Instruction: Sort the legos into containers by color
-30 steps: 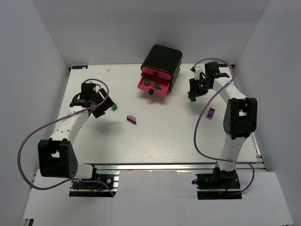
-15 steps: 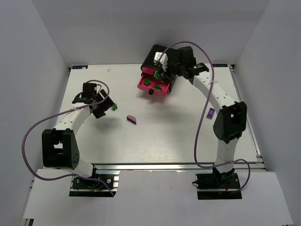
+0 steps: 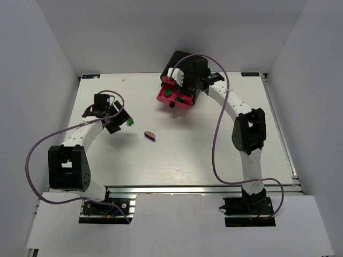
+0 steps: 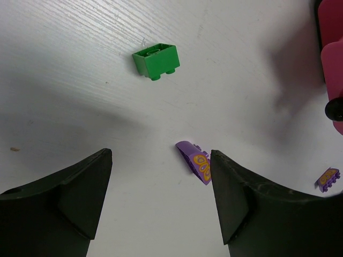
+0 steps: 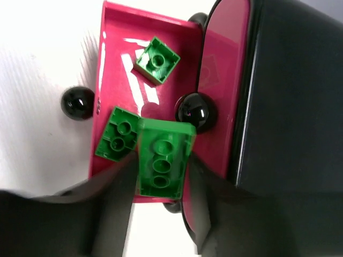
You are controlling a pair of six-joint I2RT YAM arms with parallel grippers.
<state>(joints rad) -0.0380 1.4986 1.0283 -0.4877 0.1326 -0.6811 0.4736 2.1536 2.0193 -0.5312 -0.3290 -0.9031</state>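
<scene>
top view, desk point(image 3: 187, 160): white; it carries the box and the loose pieces.
top view, black box point(image 3: 179, 60): at the far middle of the desk, partly hidden by the right arm.
top view, pink drawer point(image 3: 162, 97): pulled out of the box toward the near side, with green pieces inside.
top view, right jaws: over the pink drawer, just in front of the box.
top view, left jaws: over the left part of the desk, just beside the loose green lego point(image 3: 129, 122).
top view, purple curved lego point(image 3: 150, 135): on the desk between the left arm and the drawer, apart from both.
left wrist view, left jaws: standing wide open above the desk, gripping nothing.
left wrist view, loose green lego point(image 4: 156, 60): on the desk ahead of the jaws, well apart from them.
left wrist view, purple curved lego point(image 4: 195, 160): has a yellow pattern and lies near the tip of the right finger point(image 4: 257, 203).
left wrist view, small purple lego point(image 4: 327, 179): at the right edge, near a black knob point(image 4: 335, 110).
right wrist view, right jaws: closed on the held green lego point(image 5: 163, 158), one finger on each long side, its hollow underside toward the camera.
right wrist view, pink drawer point(image 5: 115, 64): open; the far green lego point(image 5: 157, 60) and the near green lego point(image 5: 118, 134) lie inside, and the held one overlaps the near one in this view.
right wrist view, black box point(image 5: 289, 96): at the right, with a closed drawer front point(image 5: 225, 80) beside the open drawer.
</scene>
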